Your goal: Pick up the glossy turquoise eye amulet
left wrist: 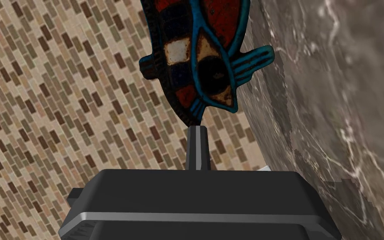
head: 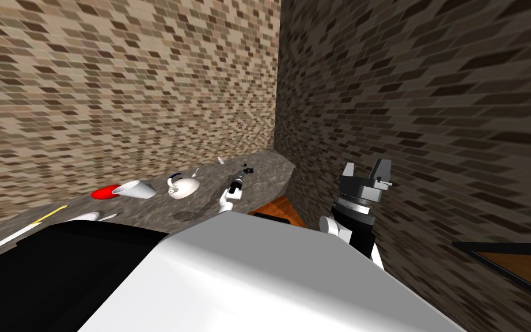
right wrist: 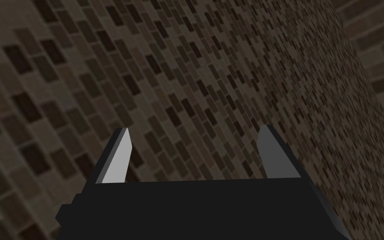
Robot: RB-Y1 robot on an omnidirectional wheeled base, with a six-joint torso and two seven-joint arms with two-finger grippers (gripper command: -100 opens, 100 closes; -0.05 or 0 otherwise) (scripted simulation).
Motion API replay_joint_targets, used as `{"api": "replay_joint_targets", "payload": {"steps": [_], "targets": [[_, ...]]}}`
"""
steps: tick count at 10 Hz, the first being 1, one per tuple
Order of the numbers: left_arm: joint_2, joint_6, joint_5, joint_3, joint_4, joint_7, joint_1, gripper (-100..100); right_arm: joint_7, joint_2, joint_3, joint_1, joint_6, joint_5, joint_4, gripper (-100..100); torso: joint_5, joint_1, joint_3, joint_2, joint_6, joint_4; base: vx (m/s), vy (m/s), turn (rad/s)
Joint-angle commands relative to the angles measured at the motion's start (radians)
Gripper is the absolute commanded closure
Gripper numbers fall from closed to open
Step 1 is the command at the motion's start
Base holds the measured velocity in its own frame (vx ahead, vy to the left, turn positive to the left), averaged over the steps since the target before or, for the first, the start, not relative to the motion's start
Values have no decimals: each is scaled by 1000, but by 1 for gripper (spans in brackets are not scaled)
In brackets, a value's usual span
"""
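Our left gripper [left wrist: 198,133], jaws pinched shut on the lower tip of the glossy turquoise-rimmed, red-and-black eye amulet [left wrist: 199,62], holds it near the grey marbled tabletop [left wrist: 345,104], long axis pointing straight out from the jaws. Our right gripper [right wrist: 195,154] stands with jaws wide open.

tiled walls [head: 114,86] meet in a corner; grey marbled counter [head: 271,172]; brown floor [head: 280,209]

My left arm is stretched straight out ahead. The left end effector [left wrist: 198,130] has its two fingers pressed together, nipping the lower tip of the turquoise-rimmed eye amulet [left wrist: 199,62]. My right arm is bent close at my side, with the right end effector [head: 365,168] pointing up and its fingers spread wide apart.
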Motion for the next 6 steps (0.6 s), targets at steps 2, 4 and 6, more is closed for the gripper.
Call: {"api": "replay_joint_targets", "payload": {"steps": [2,4,6], "targets": [[0,0,0,0,0,0,0,100,0,0,0,0,0,0,0,0,0,0,0,0,0,0,0,0,0],[23,42,14,-1,-2,13,-23,-100,0,0,0,0,0,0,0,0,0,0,0,0,0,0,-17,-5,52],[44,89,30,-2,-1,27,-45,-100,0,0,0,0,0,0,0,0,0,-1,2,3,0,1,-73,-25,94]]}}
